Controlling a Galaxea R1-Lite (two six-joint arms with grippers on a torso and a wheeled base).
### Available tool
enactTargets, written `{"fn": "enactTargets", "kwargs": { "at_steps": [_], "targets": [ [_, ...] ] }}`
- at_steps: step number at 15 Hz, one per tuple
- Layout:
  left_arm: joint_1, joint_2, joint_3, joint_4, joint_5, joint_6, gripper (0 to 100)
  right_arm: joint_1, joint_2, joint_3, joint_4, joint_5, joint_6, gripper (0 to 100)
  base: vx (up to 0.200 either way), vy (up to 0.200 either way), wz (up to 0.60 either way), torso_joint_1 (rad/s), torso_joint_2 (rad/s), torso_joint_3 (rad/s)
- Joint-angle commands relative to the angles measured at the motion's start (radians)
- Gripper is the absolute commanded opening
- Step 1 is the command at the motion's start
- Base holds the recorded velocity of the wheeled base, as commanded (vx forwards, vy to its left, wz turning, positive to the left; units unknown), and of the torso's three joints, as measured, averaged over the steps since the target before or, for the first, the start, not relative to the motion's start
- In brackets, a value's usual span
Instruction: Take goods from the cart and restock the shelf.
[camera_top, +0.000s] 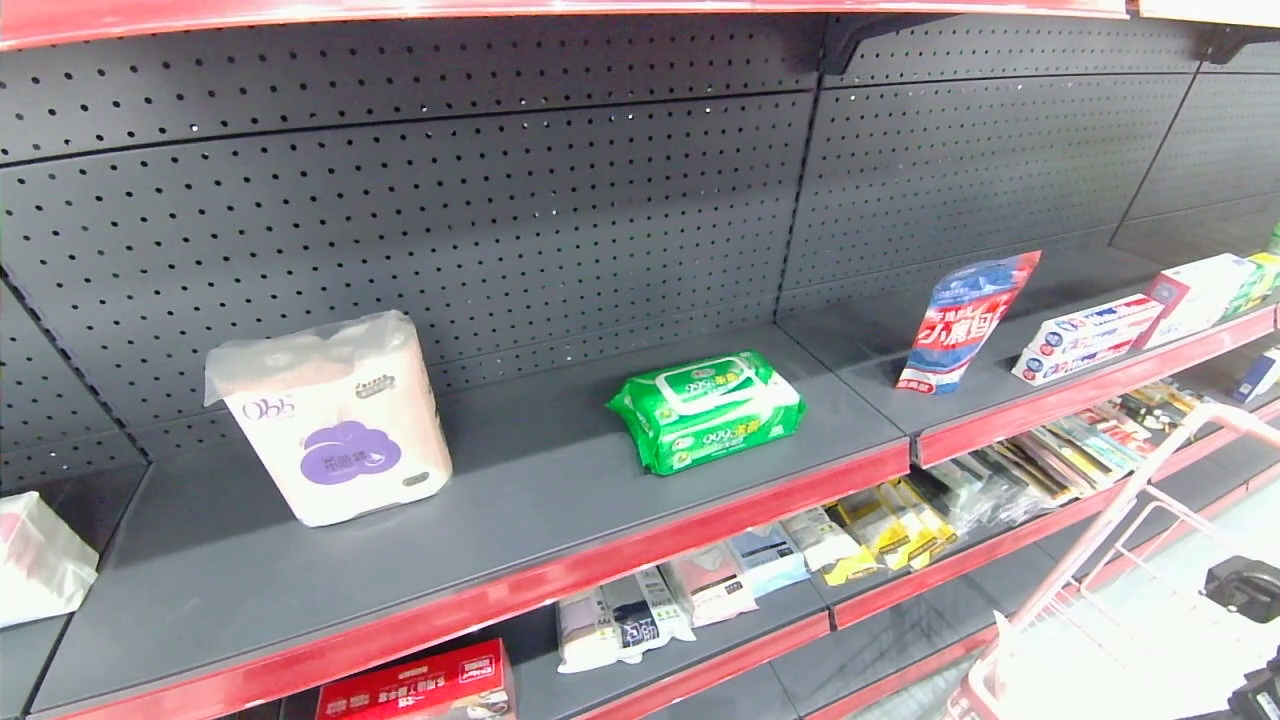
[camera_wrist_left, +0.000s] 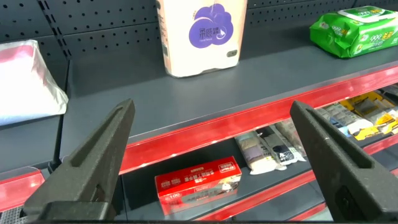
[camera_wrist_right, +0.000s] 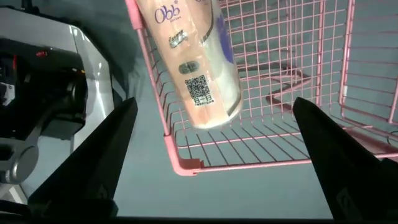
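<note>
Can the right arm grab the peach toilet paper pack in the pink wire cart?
Probably yes: the right arm's fingers hang open over the peach toilet paper pack, with nothing between, though the pink wire cart has its rim close by.

wide bare shelf (camera_top: 540, 470) between the toilet roll pack (camera_top: 335, 420) and the green wipes pack (camera_top: 705, 410); the upper shelf edge (camera_top: 500, 12) overhangs above.

Left gripper (camera_wrist_left: 212, 107) fingers spread wide, right gripper (camera_wrist_right: 216, 102) fingers likewise apart
</note>
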Motion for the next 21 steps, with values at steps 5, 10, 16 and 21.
{"fn": "enactTargets", "kwargs": {
  "at_steps": [5,10,16,21],
  "targets": [
    [0.000,0.001,0.000,0.000,0.000,0.000,100,0.025,-0.003,0.011,0.001,0.000,0.000,100,0.000,0.000,0.00,0.000,0.00,0.000],
    [0.000,0.001,0.000,0.000,0.000,0.000,100,0.039,-0.008,0.016,0.001,0.000,0.000,100,0.000,0.000,0.00,-0.017,0.03,0.020],
    [0.000,0.001,0.000,0.000,0.000,0.000,100,0.039,-0.020,0.029,0.001,0.000,-0.001,100,0.000,0.000,0.00,-0.137,0.30,0.160],
    [0.000,0.001,0.000,0.000,0.000,0.000,100,0.040,-0.022,0.034,0.002,0.000,-0.009,100,0.000,0.000,0.00,-0.153,0.33,0.182]
  ]
}}
